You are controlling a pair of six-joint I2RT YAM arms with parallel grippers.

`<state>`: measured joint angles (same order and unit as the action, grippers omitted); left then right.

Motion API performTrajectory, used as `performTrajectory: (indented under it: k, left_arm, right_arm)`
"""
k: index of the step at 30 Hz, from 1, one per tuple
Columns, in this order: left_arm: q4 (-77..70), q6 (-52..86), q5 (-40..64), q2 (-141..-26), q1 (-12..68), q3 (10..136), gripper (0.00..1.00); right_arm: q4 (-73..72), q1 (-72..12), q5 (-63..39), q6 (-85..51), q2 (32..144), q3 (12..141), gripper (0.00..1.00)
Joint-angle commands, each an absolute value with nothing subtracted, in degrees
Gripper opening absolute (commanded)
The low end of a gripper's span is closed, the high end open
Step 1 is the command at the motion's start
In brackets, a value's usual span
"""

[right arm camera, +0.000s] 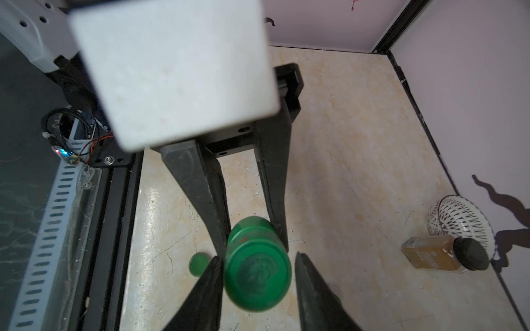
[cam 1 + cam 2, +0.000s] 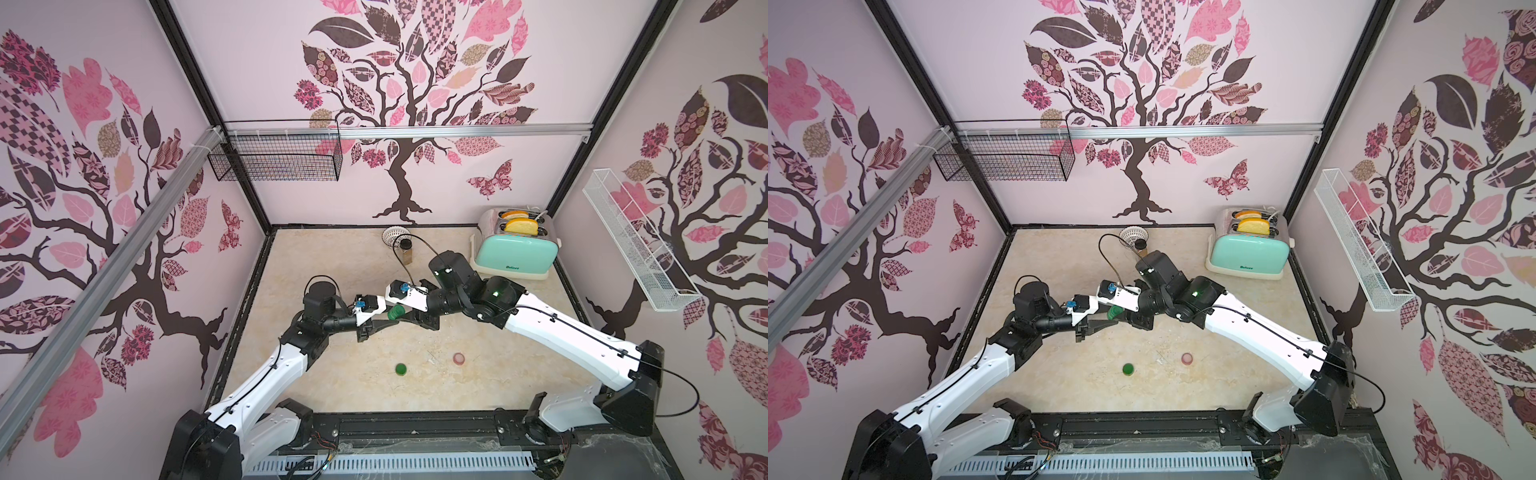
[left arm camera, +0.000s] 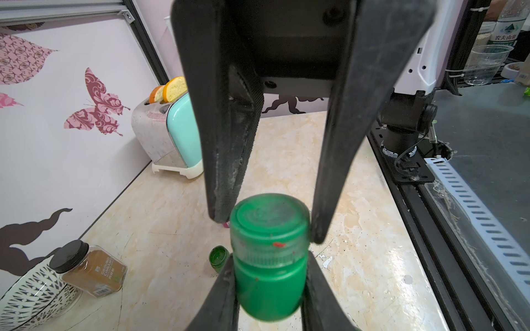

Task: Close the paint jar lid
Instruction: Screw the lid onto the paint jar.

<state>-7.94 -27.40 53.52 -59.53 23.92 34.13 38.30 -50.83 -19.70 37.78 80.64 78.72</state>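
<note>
Paint jar (image 2: pixel 395 312), green, is held in the air above the middle of the surface (image 2: pixel 332 257), between the two arms' jaws where they meet.

Nearest the arms' base rail, two small round caps lie on the surface, well apart from each other: a green cap (image 2: pixel 400 369) and, to the robot's right of it, a pink cap (image 2: pixel 459 358). Both rest below and nearer than the jar.

Further in, the left gripper (image 3: pixel 269 258) has its jaws clamped on the jar's green body, one finger on each side. The jar lies roughly on its side, with its lid (image 3: pixel 269 220) turned toward the right arm. The lid sits on the jar's mouth, and whether it is screwed tight cannot be told.

The right gripper (image 1: pixel 258 258) reaches in from the opposite side, its jaws straddling the lid. In the right wrist view one finger (image 1: pixel 209 286) lies against the lid's edge, while the other finger (image 1: pixel 315 286) stands a thin gap off it. The jaws are therefore slightly apart and not clamped.

Beyond the arms, near the back wall, a spice jar (image 2: pixel 405 253) of brown powder with a black cap stands just beside a white perforated bowl (image 2: pixel 392 235). In the far right corner sits a mint toaster (image 2: pixel 515 253) with bread slices (image 2: pixel 521 225) in its slots.

On the walls above hang a black wire basket (image 2: pixel 276 160) and a white wire basket (image 2: pixel 631 237).
</note>
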Motion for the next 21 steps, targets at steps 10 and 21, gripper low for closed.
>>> performTrajectory:
  k: [10, 21]
  left_arm:
    - [-7.7, -28.0, 53.6, -59.3, 24.0, 35.4, 0.27]
    - [-7.8, -28.1, 52.6, -59.2, 24.0, 35.3, 0.27]
  right_arm:
    - [36.1, -51.5, -16.3, 23.7, 82.1, 81.2, 0.15]
    - [35.6, -56.9, -2.4, -23.9, 88.7, 84.8, 0.14]
